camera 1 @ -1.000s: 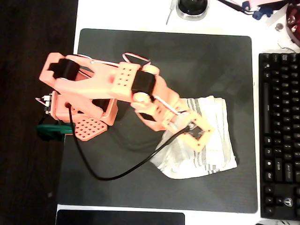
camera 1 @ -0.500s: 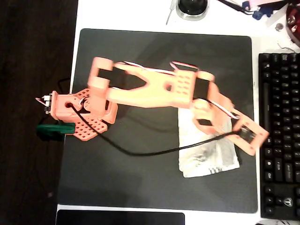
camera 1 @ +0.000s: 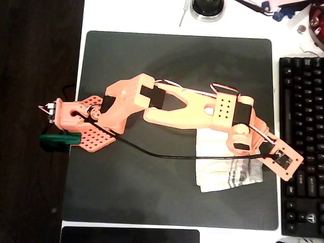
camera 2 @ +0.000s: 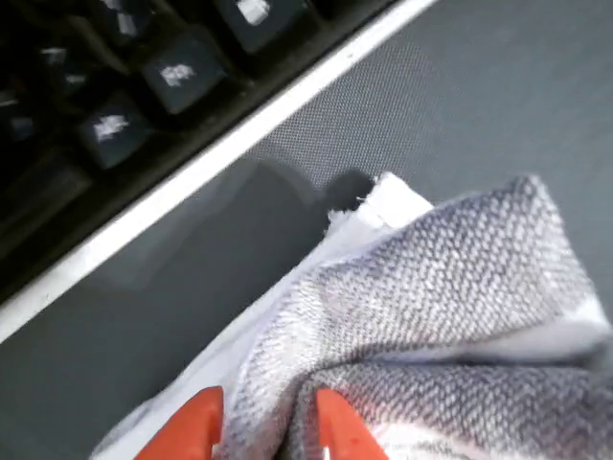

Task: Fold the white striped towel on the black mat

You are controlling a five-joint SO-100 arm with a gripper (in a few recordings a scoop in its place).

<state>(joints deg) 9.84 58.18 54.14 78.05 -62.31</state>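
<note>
Overhead view, left to right: dark floor at the left edge, then a white table (camera 1: 131, 17) carrying the black mat (camera 1: 152, 187). Orange arm base (camera 1: 83, 121) sits at the mat's left border; the arm reaches right across the mat, a black cable (camera 1: 167, 156) trailing along it. The white striped towel (camera 1: 223, 174) lies bunched on the mat's right part, partly under the arm. A black keyboard (camera 1: 304, 152) is just beyond the mat's right edge. Wrist view: gripper (camera 2: 263, 426) fingertips have towel cloth between them, clenched on it.
</note>
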